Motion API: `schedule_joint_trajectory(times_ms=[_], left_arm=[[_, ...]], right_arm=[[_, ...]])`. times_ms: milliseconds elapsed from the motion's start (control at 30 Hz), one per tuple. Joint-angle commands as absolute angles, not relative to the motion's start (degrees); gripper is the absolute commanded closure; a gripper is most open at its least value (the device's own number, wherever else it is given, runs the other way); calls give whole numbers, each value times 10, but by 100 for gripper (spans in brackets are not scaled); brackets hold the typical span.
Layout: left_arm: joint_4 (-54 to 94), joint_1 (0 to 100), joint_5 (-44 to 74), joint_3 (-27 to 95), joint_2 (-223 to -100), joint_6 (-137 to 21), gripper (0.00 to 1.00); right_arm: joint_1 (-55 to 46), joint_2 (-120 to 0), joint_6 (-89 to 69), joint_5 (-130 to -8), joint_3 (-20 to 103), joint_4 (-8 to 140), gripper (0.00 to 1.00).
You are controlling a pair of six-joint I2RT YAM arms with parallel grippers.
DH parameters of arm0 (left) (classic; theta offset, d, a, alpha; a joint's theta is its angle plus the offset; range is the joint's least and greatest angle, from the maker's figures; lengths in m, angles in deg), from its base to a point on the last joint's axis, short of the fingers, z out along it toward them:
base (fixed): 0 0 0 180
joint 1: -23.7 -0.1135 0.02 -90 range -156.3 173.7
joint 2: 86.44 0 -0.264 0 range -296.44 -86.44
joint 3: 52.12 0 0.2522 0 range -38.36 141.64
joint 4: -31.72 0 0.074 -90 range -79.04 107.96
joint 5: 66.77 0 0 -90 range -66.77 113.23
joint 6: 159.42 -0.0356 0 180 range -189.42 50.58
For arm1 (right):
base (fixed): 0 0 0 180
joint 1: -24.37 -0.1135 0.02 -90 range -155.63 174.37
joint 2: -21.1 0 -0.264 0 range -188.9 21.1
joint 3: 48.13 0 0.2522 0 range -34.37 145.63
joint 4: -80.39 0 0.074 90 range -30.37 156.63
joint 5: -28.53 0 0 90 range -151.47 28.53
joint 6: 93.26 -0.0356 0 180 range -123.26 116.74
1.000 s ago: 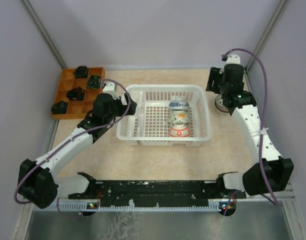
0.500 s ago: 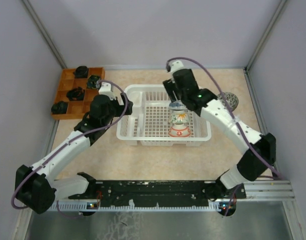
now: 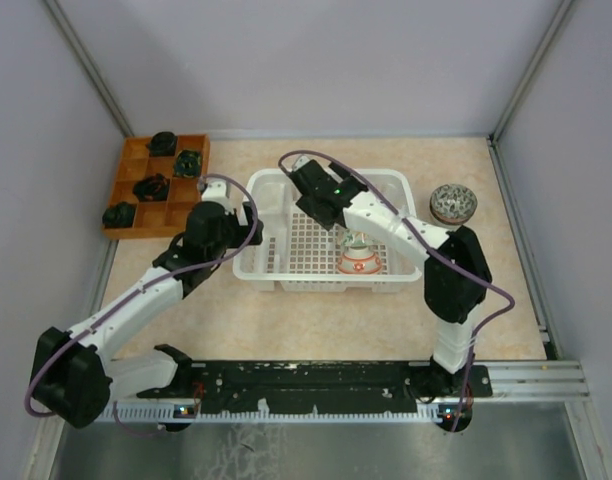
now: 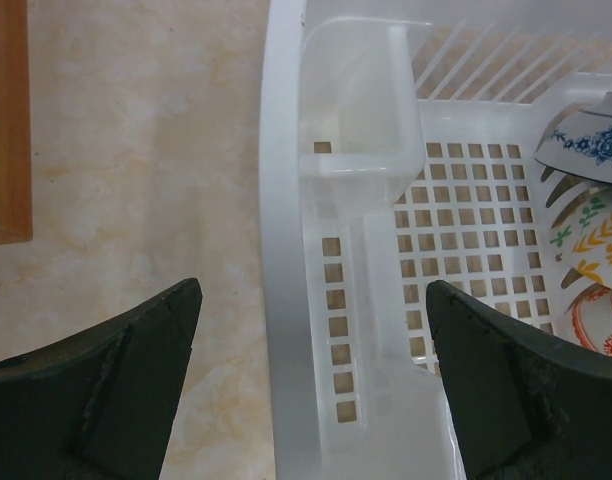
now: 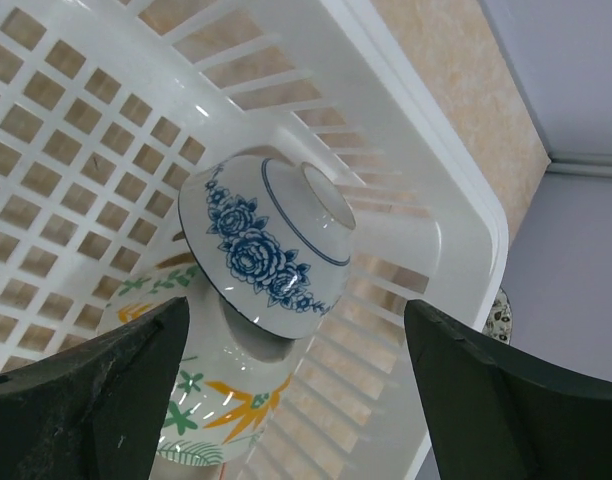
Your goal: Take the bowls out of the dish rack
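Note:
The white dish rack (image 3: 276, 268) stands mid-table. Three bowls lean in a row inside its right half: a blue-and-white bowl (image 5: 271, 245), one with orange and green marks (image 5: 191, 400) and a red-marked one (image 3: 358, 263). My right gripper (image 5: 296, 310) is open and hangs just above the blue-and-white bowl, with one finger on each side and nothing held; it also shows in the top view (image 3: 344, 222). My left gripper (image 4: 311, 300) is open and straddles the rack's left wall (image 4: 291, 330). A dark speckled bowl (image 3: 452, 203) sits on the table right of the rack.
A brown wooden compartment tray (image 3: 136, 205) with dark lumps (image 3: 151, 186) sits at the back left, close to my left arm. Grey enclosure walls stand on three sides. A black rail (image 3: 306, 380) runs along the near edge.
My right arm swung left from the table's right side to over the rack, leaving the speckled bowl on the table. My left arm barely moved.

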State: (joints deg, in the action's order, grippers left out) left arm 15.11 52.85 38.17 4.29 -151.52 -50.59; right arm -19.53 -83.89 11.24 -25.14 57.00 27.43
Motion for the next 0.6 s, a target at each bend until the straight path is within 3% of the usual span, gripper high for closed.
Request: schedule_joint_trajectory(times_ms=[0, 567], left_arm=[[163, 528, 376, 28, -1522, -505, 1], [171, 524, 370, 13, -1528, -506, 0]], right_arm=[[-206, -859, 133, -211, 605, 253, 11], [-208, -902, 149, -205, 590, 272, 9]])
